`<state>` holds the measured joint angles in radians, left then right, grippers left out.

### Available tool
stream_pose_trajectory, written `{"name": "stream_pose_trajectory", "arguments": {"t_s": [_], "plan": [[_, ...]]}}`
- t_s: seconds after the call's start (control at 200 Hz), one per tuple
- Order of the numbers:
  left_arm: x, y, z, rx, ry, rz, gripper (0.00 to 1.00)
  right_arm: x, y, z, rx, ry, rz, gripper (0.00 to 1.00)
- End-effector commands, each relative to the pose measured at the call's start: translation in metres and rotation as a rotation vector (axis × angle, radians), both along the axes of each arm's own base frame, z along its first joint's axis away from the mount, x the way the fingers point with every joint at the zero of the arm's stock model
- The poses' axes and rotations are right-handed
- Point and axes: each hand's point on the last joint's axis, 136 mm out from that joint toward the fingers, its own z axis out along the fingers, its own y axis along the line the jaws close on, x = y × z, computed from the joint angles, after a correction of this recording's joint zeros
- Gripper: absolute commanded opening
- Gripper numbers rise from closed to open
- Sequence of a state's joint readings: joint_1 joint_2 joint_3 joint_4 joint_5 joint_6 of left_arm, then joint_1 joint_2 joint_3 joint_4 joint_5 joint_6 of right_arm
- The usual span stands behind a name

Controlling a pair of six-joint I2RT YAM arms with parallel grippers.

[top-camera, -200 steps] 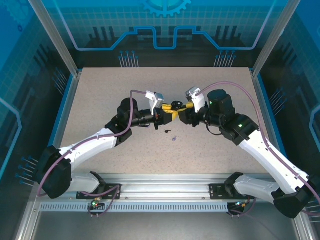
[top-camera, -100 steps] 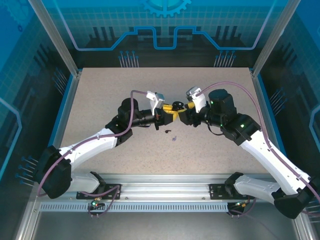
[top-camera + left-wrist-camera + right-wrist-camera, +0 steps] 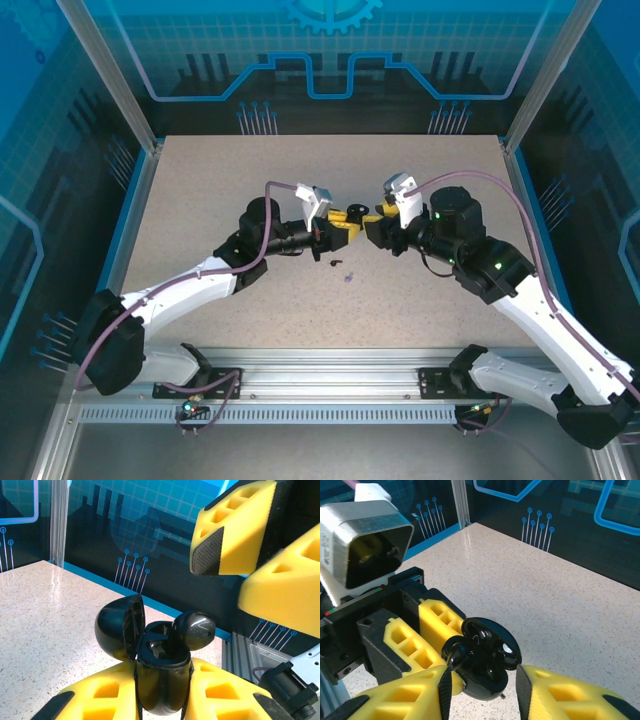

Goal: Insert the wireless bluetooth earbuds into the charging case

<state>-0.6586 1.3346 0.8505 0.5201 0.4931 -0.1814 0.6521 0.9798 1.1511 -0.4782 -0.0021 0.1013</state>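
- The left gripper (image 3: 338,228) is clamped on the black case (image 3: 160,680), holding it upright with the lid (image 3: 117,630) swung open.
- One black earbud (image 3: 194,628) sits in the case, its round head sticking up above the rim.
- The right gripper (image 3: 482,692) faces the case from close by, jaws apart and holding nothing.
- A loose black earbud (image 3: 335,262) and a purple earbud (image 3: 348,277) lie near each other on the bench (image 3: 200,190), just in front of the grippers.

White-and-black arms (image 3: 190,285) trail purple cables (image 3: 480,180) and end in yellow ribbed jaws.
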Motion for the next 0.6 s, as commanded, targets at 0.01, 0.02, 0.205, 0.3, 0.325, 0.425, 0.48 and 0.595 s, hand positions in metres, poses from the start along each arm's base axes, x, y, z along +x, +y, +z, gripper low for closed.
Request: {"name": "stream_pose_trajectory", "arguments": {"t_s": [0.01,0.02,0.205,0.3,0.325,0.425,0.48,0.595], "plan": [[0.000,-0.004,0.018,-0.031,-0.037,-0.009,0.00,0.005,0.001,-0.004,-0.009,0.012,-0.025,0.39],[-0.001,-0.004,0.018,-0.032,-0.038,-0.010,0.00,0.005,0.002,-0.005,-0.009,0.014,-0.023,0.39],[-0.002,-0.004,0.019,-0.032,-0.037,-0.016,0.00,0.001,0.014,-0.007,0.001,0.042,0.043,0.38],[-0.002,-0.005,0.018,-0.032,-0.035,-0.021,0.00,0.002,0.017,-0.007,0.001,0.045,0.053,0.38],[-0.002,-0.005,0.018,-0.031,-0.033,-0.024,0.00,0.002,0.017,-0.006,0.003,0.045,0.057,0.38],[-0.003,-0.005,0.016,-0.029,-0.032,-0.029,0.00,0.001,0.020,-0.005,0.009,0.045,0.068,0.39],[-0.003,-0.005,0.017,-0.028,-0.033,-0.029,0.00,0.002,0.020,-0.005,0.009,0.043,0.064,0.39],[-0.004,-0.005,0.016,-0.027,-0.032,-0.032,0.00,0.003,0.020,-0.006,0.005,0.048,0.062,0.40]]}}
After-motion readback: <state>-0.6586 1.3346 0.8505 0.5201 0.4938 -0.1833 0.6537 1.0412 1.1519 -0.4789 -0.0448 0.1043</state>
